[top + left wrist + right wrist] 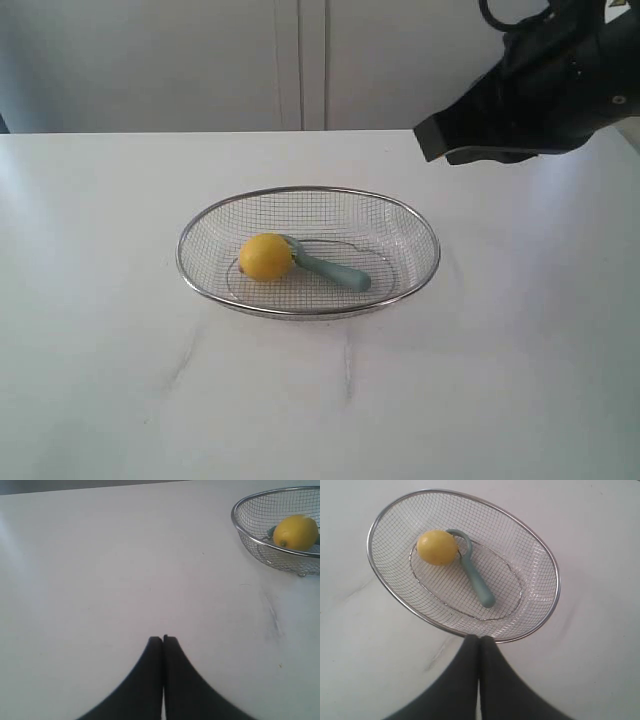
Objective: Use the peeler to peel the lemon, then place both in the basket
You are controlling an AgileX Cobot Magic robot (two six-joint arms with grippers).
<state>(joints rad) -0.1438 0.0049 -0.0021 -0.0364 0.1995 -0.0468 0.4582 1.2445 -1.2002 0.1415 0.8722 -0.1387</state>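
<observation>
Lemon (265,257), yellow, lying in the basket (308,188) left of its centre and touching the blade head of the peeler (335,270), whose teal handle runs toward the lower right. Basket at mid-frame on the white table (100,380), bare surface all round its rim. Fingers of the right gripper (479,638) pressed together, empty, at upper right of frame; left gripper (163,639) likewise closed, empty, over bare table.
</observation>
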